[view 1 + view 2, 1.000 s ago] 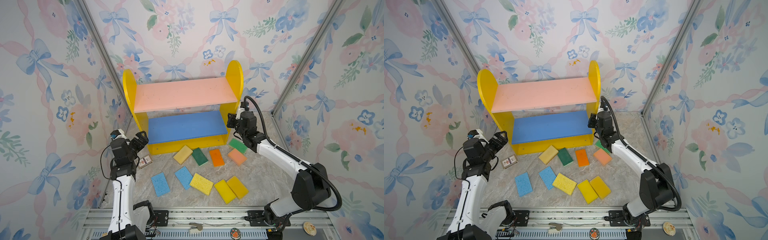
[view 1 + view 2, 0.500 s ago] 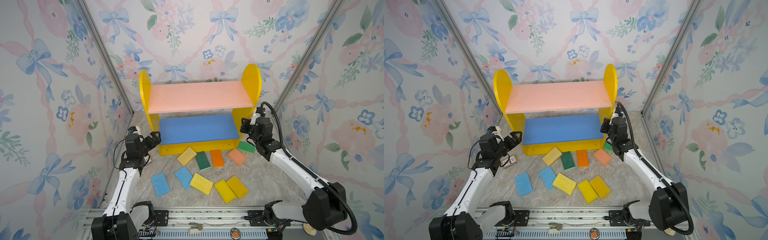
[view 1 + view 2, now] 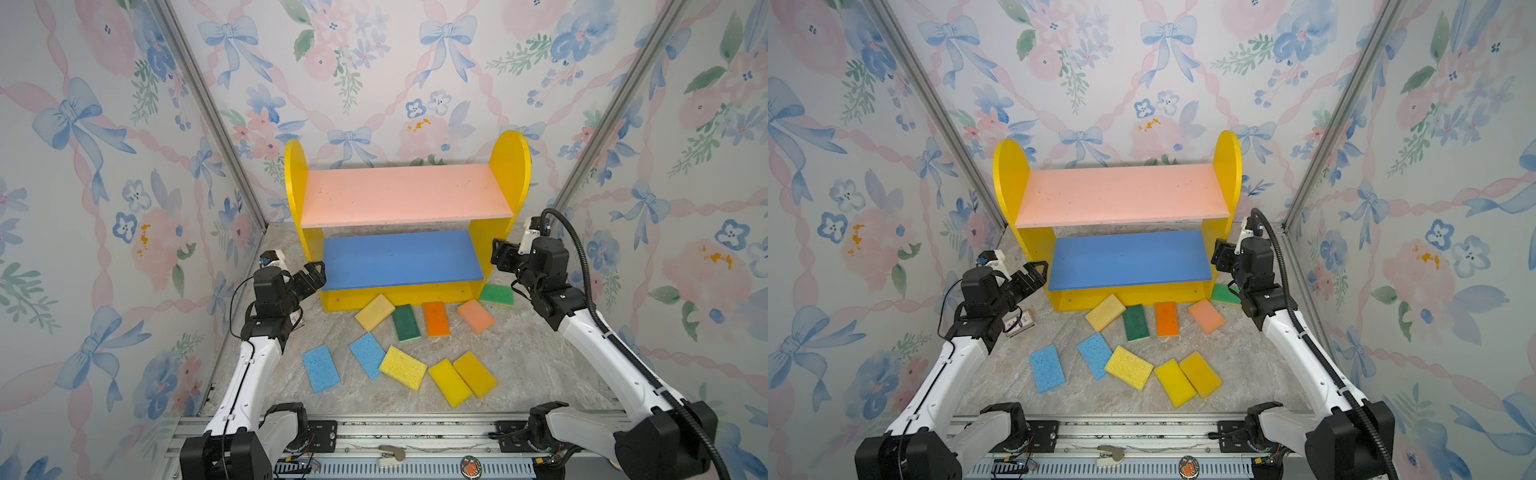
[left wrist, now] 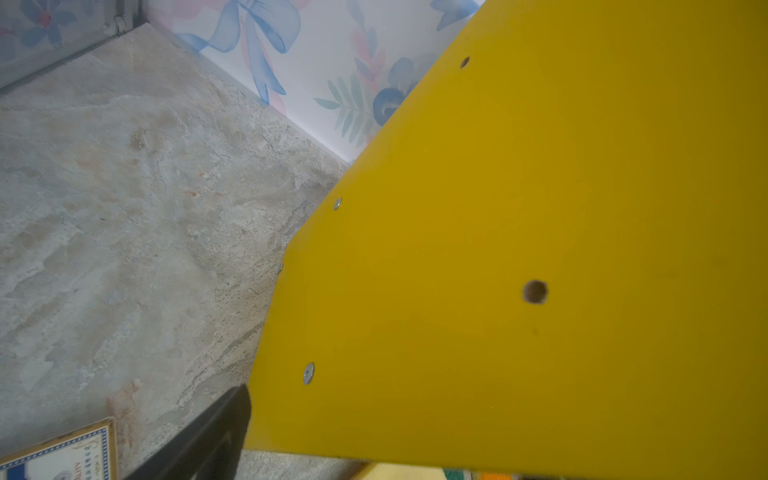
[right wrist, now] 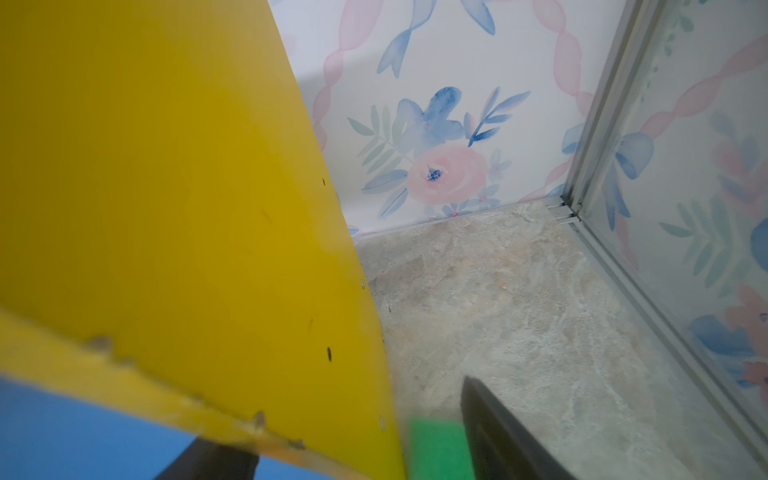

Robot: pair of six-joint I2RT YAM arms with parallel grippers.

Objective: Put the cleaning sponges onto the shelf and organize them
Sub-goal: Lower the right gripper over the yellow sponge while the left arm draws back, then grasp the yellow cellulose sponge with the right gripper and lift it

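We note both arms stretched forward from their bases, forearms rising, the left end effector [image 3: 316, 276] turned inward toward the right with jaws spread wide, the right end effector [image 3: 500, 254] turned inward toward the left, jaws likewise parted.

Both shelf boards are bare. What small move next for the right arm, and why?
Probably back the right end effector off the side panel of the shelf: its jaws stand open astride it, and the bright green sponge lies right beside it.

Floral bow-print walls [image 3: 374, 62] and aluminium corner posts [image 3: 212, 116] enclose a beige marbled floor [image 3: 540, 353]
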